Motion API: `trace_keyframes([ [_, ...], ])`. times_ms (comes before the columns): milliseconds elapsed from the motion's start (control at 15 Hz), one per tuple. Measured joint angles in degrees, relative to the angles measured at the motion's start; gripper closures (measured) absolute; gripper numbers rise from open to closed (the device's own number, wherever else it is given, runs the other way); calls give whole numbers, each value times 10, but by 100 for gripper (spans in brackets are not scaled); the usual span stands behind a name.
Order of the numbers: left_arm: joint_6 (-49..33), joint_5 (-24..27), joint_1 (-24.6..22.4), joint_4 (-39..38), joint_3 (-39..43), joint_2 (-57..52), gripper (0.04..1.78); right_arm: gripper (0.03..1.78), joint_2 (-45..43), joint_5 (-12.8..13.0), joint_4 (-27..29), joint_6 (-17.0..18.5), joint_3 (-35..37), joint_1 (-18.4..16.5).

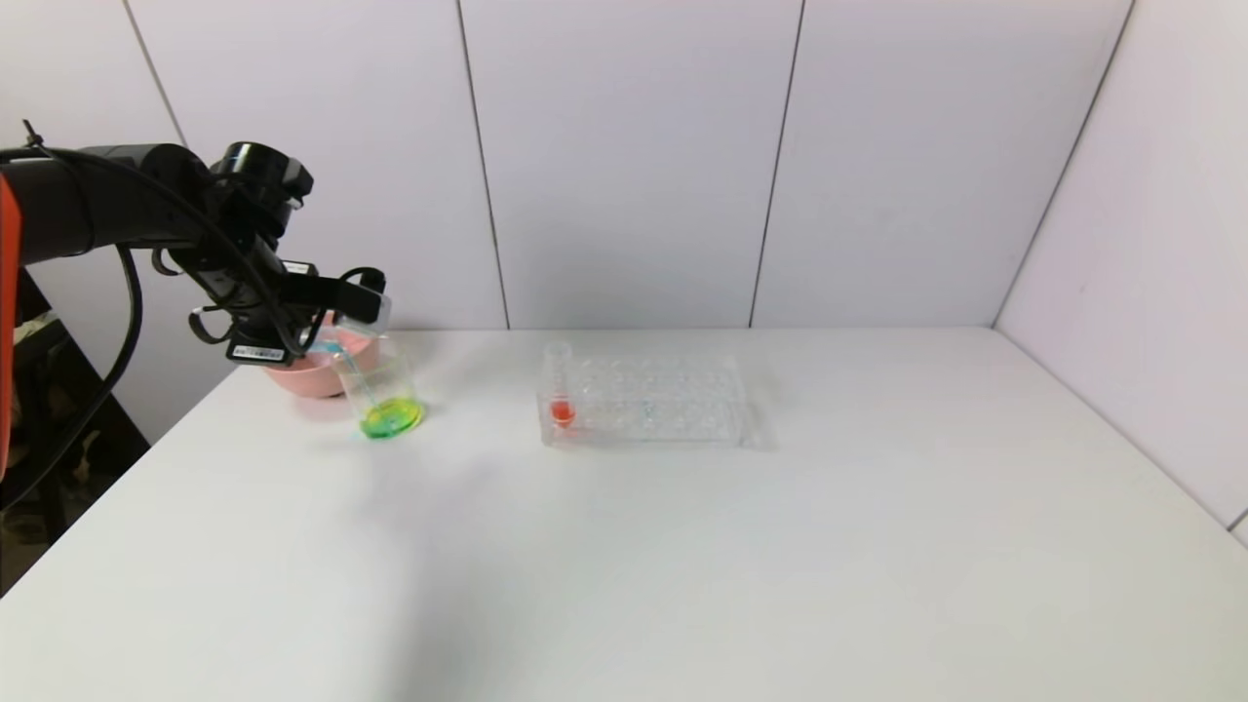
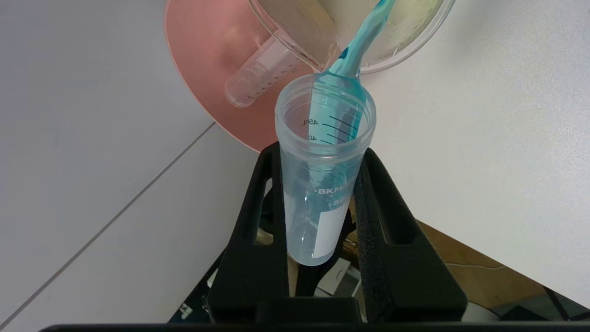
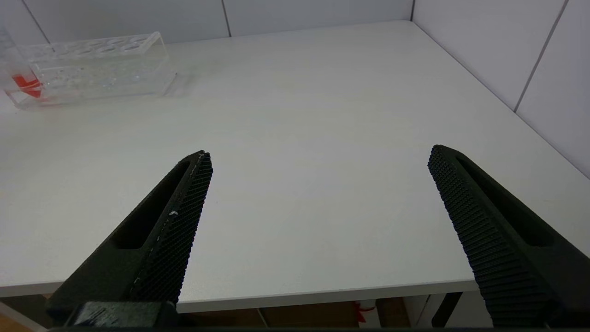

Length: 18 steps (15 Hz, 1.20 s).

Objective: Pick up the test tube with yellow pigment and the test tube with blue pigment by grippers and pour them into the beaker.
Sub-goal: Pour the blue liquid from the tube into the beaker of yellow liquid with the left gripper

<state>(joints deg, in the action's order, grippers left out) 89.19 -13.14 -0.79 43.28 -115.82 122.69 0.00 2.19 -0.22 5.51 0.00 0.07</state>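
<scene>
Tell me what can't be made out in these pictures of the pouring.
- Head view: the left gripper hides the mouth of the test tube with blue pigment, and the arm covers part of the pink bowl.
- Left wrist view: the beaker is cut off by the picture's edge, so its liquid level is unseen.
- Right wrist view: the red-liquid tube is cut off at the edge; the beaker is out of view.

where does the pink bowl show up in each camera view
Head view: pink bowl at far left of the table, behind the beaker.
Left wrist view: bowl at top, an empty tube lying inside.
Right wrist view: not in it.
Shared landmark: the beaker, beside the bowl.
</scene>
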Motion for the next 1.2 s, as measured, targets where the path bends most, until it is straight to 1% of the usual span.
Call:
trace_keyframes([
  [800, 1, -12, 4, -7, 0, -2, 138, 10, 0, 0, 0, 0, 0, 0],
  [1200, 24, -35, 8, -14, 1, -2, 138, 10, 0, 0, 0, 0, 0, 0],
])
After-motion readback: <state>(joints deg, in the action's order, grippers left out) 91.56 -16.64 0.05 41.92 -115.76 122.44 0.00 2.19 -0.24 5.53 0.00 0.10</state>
